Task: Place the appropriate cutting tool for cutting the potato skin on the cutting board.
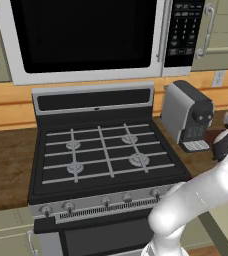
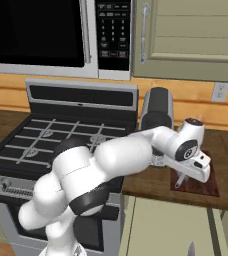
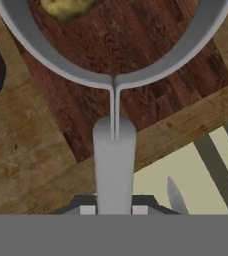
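Note:
My gripper (image 3: 114, 209) is shut on the light-grey handle of the cutting tool (image 3: 114, 160). The tool's wide looped head hangs over the dark reddish cutting board (image 3: 136, 100). The tan-yellow potato (image 3: 66, 6) lies on the board seen inside the loop, at the top of the hand view. From the right base view, the gripper (image 2: 186, 172) hovers just above the cutting board (image 2: 210, 188) on the counter right of the stove. The cutting tool (image 2: 180, 181) slants down from it towards the board.
A coffee machine (image 2: 157, 111) stands just left of the board, behind my forearm. The stove (image 1: 106, 150) lies farther left under a microwave (image 1: 86, 35). The counter's front edge runs close to the board. Below it, a small grey pointed blade (image 3: 175, 196) lies in an open drawer.

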Controlling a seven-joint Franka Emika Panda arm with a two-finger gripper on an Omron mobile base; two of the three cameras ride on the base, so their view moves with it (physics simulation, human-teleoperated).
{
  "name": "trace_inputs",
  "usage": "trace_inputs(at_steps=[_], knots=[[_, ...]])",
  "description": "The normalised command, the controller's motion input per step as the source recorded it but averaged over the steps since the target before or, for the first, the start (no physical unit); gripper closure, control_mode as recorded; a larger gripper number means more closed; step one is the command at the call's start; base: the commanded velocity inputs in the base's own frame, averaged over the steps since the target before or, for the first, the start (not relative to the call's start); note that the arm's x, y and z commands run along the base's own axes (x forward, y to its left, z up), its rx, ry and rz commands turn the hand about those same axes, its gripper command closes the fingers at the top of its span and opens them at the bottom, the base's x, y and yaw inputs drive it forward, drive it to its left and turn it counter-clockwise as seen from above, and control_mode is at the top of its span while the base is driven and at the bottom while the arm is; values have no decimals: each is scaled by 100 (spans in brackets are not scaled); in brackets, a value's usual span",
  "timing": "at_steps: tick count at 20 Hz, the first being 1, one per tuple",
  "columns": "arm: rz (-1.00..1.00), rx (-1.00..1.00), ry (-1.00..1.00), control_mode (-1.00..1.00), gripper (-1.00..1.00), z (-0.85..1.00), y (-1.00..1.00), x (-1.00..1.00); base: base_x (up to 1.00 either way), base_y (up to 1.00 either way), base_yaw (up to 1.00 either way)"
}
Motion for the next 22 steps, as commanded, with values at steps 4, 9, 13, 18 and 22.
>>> trace_inputs(at_steps=[4,9,13,18,22], knots=[[3,0,-1,-100,100,-40,-9,44,0,0,0],[2,0,0,-100,100,-27,-2,29,0,0,0],[2,0,0,-100,-100,-43,2,8,0,0,0],[0,0,-1,-100,-100,-20,6,-10,0,0,0],[0,-1,0,-100,-100,78,1,-51,0,0,0]])
